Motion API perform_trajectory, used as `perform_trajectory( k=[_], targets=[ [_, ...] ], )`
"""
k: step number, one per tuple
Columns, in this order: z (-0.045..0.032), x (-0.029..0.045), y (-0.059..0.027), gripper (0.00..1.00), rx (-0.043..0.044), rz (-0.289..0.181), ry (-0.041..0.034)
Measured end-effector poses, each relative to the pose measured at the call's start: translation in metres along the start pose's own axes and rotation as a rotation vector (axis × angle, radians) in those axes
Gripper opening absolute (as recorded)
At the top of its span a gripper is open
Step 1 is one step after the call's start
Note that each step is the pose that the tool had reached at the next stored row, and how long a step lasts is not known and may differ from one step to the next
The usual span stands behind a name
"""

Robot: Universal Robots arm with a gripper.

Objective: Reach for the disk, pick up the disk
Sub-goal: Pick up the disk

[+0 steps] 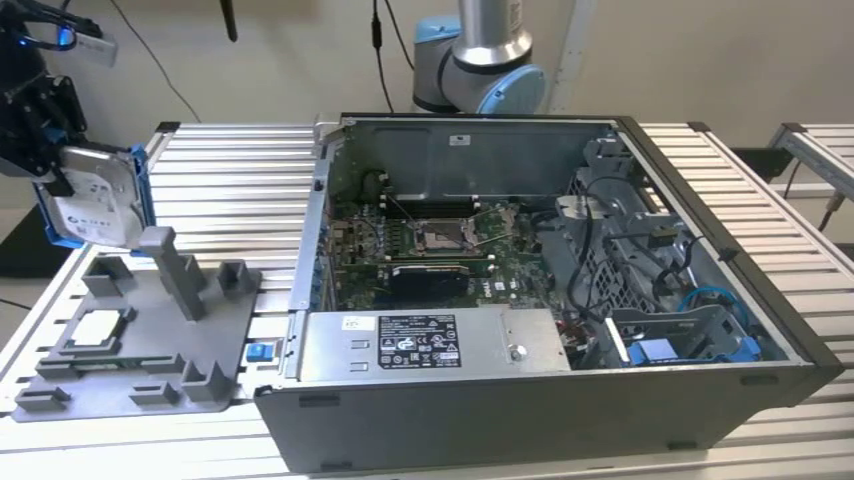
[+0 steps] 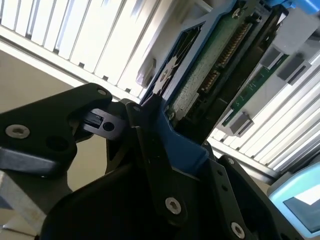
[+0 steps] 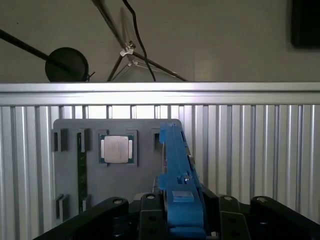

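At the exterior view's far left, the disk (image 1: 91,202) hangs upright in the air above the grey fixture (image 1: 134,345). It is a silver-grey drive with a white label in a blue bracket. My gripper (image 1: 56,172) is shut on its upper edge. In the first wrist view the disk's blue bracket (image 3: 176,165) runs edge-on out from between my black fingers (image 3: 150,215), over the fixture (image 3: 145,170). The second wrist view shows the disk's green circuit-board side (image 2: 210,65) and its blue bracket clamped in the jaws.
A small square silver chip (image 1: 91,330) lies in a fixture pocket (image 3: 116,149), beside a green memory strip (image 3: 81,172). An open computer case (image 1: 534,300) stands on the slatted aluminium table (image 1: 240,170), with the arm's base (image 1: 478,60) behind it.
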State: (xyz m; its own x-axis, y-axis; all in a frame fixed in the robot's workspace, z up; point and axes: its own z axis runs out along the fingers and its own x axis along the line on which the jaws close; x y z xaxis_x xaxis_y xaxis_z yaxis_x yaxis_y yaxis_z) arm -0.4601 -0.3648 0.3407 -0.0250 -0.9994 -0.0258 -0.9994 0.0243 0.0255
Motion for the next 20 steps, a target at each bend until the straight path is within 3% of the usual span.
perform_trajectory(
  k=[3,7,9,14,20],
  targets=[
    [-0.0026,0.0000,0.0031,0.00,0.0069,0.000,0.0048],
    [-0.0068,0.0000,0.0089,0.00,0.0334,-0.001,0.0083],
    [-0.0113,0.0000,0.0098,0.00,0.0408,-0.001,0.0082],
    [-0.0226,-0.0004,0.0111,0.00,0.0440,-0.001,0.0081],
    [-0.0256,-0.0009,0.0113,0.00,0.0462,-0.001,0.0186]
  ],
)
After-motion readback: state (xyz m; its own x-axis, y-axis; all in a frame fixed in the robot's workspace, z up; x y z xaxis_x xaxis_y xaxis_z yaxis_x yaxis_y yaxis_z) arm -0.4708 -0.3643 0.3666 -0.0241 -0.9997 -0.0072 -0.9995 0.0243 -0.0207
